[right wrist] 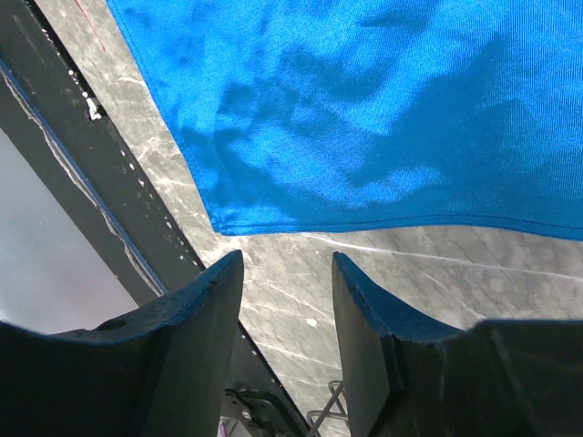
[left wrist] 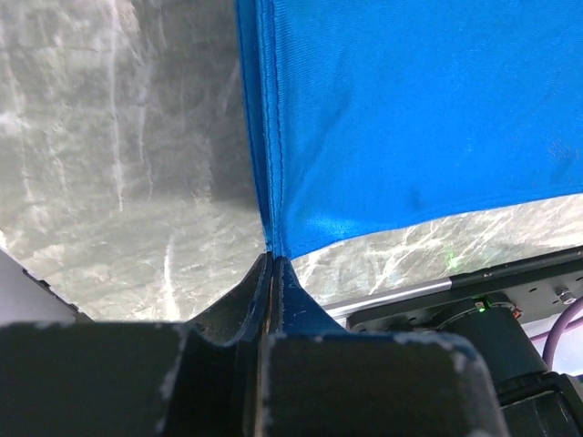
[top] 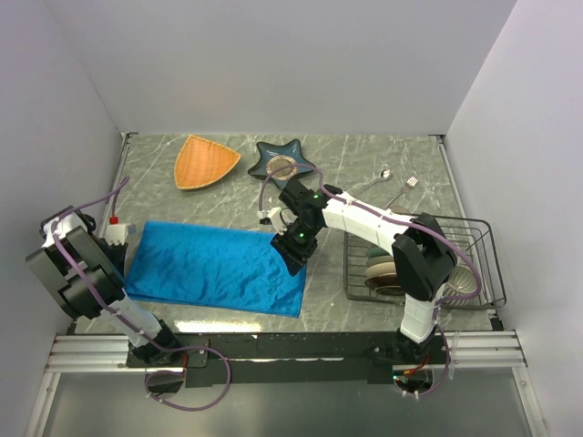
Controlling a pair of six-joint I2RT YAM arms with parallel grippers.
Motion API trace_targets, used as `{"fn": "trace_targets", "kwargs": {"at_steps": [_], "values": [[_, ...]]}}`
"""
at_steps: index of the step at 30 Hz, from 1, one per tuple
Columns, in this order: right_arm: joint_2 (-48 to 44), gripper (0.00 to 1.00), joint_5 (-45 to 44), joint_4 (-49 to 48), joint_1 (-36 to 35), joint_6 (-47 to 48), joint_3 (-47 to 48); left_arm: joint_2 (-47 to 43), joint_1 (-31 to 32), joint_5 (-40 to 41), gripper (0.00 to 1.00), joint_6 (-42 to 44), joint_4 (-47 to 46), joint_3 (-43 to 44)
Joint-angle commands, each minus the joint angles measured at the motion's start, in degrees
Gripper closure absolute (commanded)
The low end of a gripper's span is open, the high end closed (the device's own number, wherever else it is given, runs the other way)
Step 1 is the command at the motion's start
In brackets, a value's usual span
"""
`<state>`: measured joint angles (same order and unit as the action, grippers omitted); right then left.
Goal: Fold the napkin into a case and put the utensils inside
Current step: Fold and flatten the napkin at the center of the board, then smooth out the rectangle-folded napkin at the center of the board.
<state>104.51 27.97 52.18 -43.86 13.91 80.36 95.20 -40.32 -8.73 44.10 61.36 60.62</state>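
The left tool point(left wrist: 271, 264) is pinched tight on a corner of the napkin point(left wrist: 410, 118), at its left end. The right tool point(right wrist: 287, 278) stands parted, gripping nothing, just beside the cloth's right edge. The napkin lies flat on the counter point(top: 209, 205) as a wide rectangle. The spoon point(top: 383, 173) and fork point(top: 410, 183) rest well apart from it, far right.

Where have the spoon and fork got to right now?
In the top view, the spoon and fork lie side by side at the far right, just beyond the wire rack, right of the star-shaped dish.
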Motion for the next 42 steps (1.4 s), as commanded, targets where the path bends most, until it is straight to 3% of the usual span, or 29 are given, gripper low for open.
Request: {"fn": "trace_targets", "kwargs": {"at_steps": [1, 9, 18, 21, 27, 34, 36, 37, 42], "values": [[-0.27, 0.48, 0.6, 0.38, -0.09, 0.06, 2.08, -2.38, -0.38, 1.7, 0.98, 1.34, 1.48, -1.56], [-0.36, 0.48, 0.86, -0.15, -0.18, 0.24, 1.21, -2.21, -0.38, 3.11, 0.99, 0.73, -0.01, -3.05], [-0.01, 0.48, 1.3, -0.94, -0.18, 0.15, 0.94, 0.77, -0.38, 2.58, 0.94, -1.55, -1.25, 0.37], [-0.18, 0.48, 1.13, -0.94, -0.09, 0.33, 0.77, 1.92, -0.38, 1.44, 0.72, -1.82, -0.37, 1.52], [0.08, 0.49, 1.21, -0.86, 1.22, 0.5, 2.25, -0.8, -0.38, -3.39, 0.56, -1.12, 1.13, 4.41], [1.48, 0.52, 3.5, -2.7, 5.36, -1.43, 7.7, -10.8, 1.1, -22.62, 0.51, 2.05, 2.19, 10.84], [2.8, 0.54, 4.2, -4.28, 5.45, -2.66, 9.37, -12.22, 3.82, -27.55, 0.52, -0.4, 0.34, 9.43], [3.85, 0.55, 4.64, -5.07, 5.36, -3.36, 9.81, -12.75, 8.1, -28.44, 0.53, -2.15, -0.71, 8.73], [7.11, 0.6, 12.26, -13.06, 5.54, -12.4, 12.01, -10.92, 19.73, -42.75, 0.53, -19.02, -11.95, 3.2]]}}
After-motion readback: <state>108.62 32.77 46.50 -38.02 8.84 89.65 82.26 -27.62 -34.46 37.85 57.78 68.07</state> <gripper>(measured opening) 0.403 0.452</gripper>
